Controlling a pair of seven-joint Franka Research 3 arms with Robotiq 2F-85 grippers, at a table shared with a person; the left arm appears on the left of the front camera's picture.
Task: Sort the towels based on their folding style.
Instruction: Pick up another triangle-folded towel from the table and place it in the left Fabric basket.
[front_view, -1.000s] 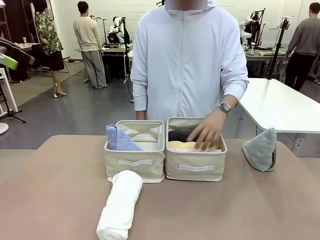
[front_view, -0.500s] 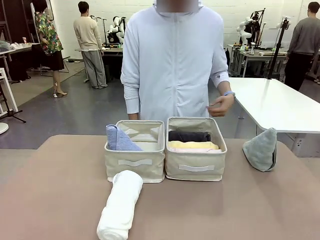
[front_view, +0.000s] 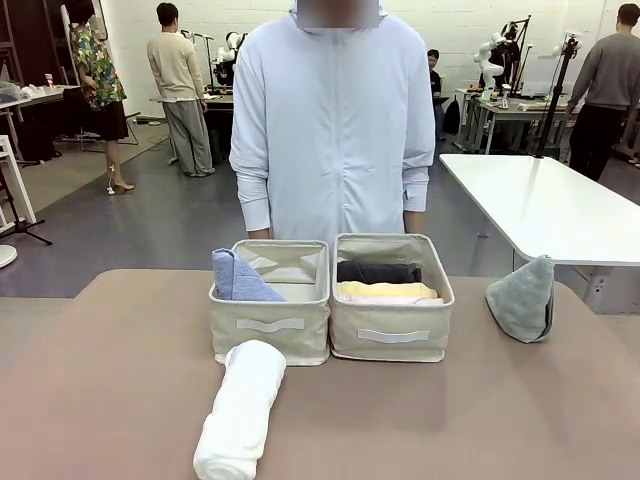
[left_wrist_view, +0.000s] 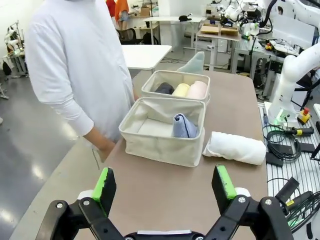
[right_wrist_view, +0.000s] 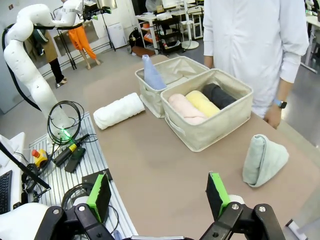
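A white rolled towel (front_view: 240, 410) lies on the table in front of the left basket (front_view: 268, 325); it is also in the left wrist view (left_wrist_view: 235, 148) and the right wrist view (right_wrist_view: 119, 110). A lavender-blue cone towel (front_view: 238, 277) stands in the left basket. Dark grey (front_view: 378, 272), yellow (front_view: 385, 290) and pink (right_wrist_view: 185, 108) rolls lie in the right basket (front_view: 390, 340). A grey-green cone towel (front_view: 522, 299) stands on the table to the right. My left gripper (left_wrist_view: 165, 187) and right gripper (right_wrist_view: 157, 194) are open, high above the table, holding nothing.
A person in a pale jacket (front_view: 335, 130) stands behind the baskets, arms down at the sides. A white table (front_view: 550, 205) stands at the back right. The brown tabletop (front_view: 100, 380) has free room left and right of the baskets.
The person's hand has left the right basket and dropped to the side. The towels and baskets have not moved.
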